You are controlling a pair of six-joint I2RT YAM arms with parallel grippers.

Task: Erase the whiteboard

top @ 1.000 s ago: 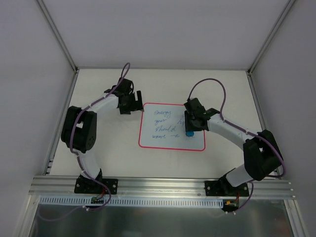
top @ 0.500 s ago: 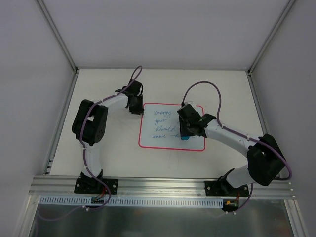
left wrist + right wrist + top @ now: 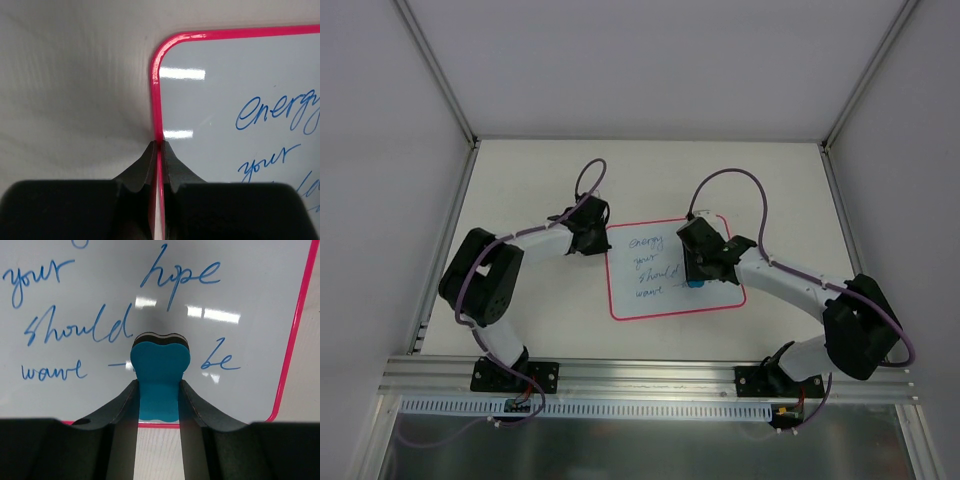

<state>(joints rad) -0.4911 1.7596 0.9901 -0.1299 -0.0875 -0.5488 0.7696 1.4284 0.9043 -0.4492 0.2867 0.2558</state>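
Board: the board (image 3: 660, 300) lies flat near the middle of the surface (image 3: 540, 180), between the two arms. It sits skewed to the surface's edges, its right side swung a little toward the far edge.
Board look: pale face with a pink rim and rounded corners; the top-left corner shows in the left wrist view (image 3: 225, 100).
Writing: blue handwriting (image 3: 75, 330) covers much of the face. It reads "energy", "your", "should" and "wave" down the left, with "hope" and "be" further right.
Left end effector: the left end effector (image 3: 159, 150) is at the board's left edge, just below the top-left corner. Its fingers are drawn narrow onto the pink rim, one tip on the surface side and one on the board's face.
Right end effector: the right end effector (image 3: 159, 390) is over the board's right half and clamps the eraser (image 3: 160, 365) between its fingers.
Eraser: a blue block with a dark layer at its far end. It points at the board under "hope", between "should" and "be". That end looks to be against the board, though contact is not certain.
Top view: the left end effector (image 3: 592, 238) is at the board's top-left, and the right one (image 3: 698, 268) is near its middle right, with the eraser (image 3: 694, 283) showing blue beneath it.
Cables: a purple cable (image 3: 730, 180) loops above each arm.
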